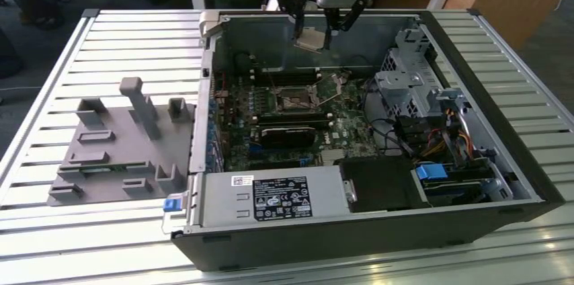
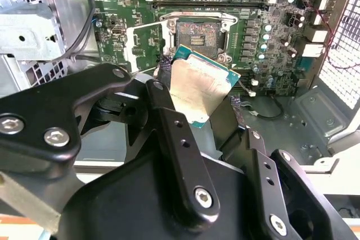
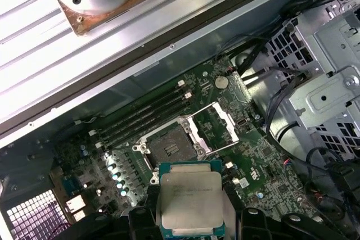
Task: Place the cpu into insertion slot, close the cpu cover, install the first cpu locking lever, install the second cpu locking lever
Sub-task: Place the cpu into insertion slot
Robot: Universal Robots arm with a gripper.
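My gripper (image 1: 314, 35) pinches the cpu (image 2: 197, 85) by its edges and holds it in the air above the slot (image 3: 169, 143), which is bare, and the cover (image 3: 216, 126) beside it stands open, so all four jobs are left to do.

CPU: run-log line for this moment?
hand: shut on cpu | cpu: held above socket, not seated | cover: open

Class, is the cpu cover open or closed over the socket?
Open: the cpu cover lies swung aside, the socket bare, the cpu held in the gripper above.
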